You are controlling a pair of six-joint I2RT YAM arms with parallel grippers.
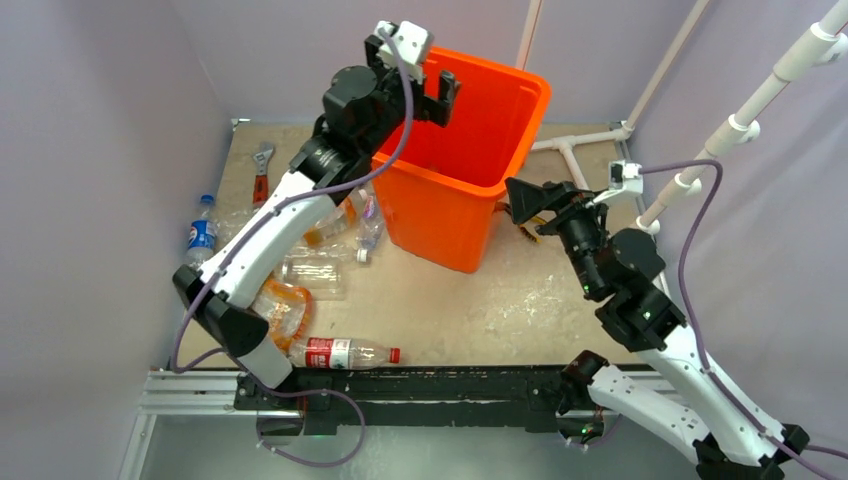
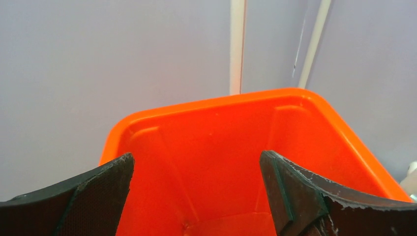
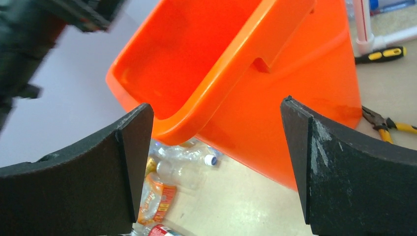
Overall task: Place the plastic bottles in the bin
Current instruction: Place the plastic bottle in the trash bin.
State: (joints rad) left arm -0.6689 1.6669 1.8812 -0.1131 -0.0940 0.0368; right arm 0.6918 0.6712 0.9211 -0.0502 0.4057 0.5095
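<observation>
The orange bin [image 1: 470,150] stands at the middle back of the table. My left gripper [image 1: 422,85] hangs open and empty over its left rim; the left wrist view looks down between the fingers [image 2: 196,191] into the bin's inside [image 2: 221,142], where no bottle shows. My right gripper [image 1: 522,200] is open and empty just right of the bin [image 3: 305,73]. Several plastic bottles lie left of the bin: a blue-label one [image 1: 202,232], a clear one [image 1: 312,272], an orange-label one [image 1: 280,305], a red-label one [image 1: 345,352] and two against the bin [image 1: 365,222].
A wrench [image 1: 262,170] lies at the back left. Pliers [image 3: 381,123] and a yellow-black screwdriver [image 3: 381,54] lie right of the bin. White pipes [image 1: 580,145] run along the back right. Purple walls close in the table.
</observation>
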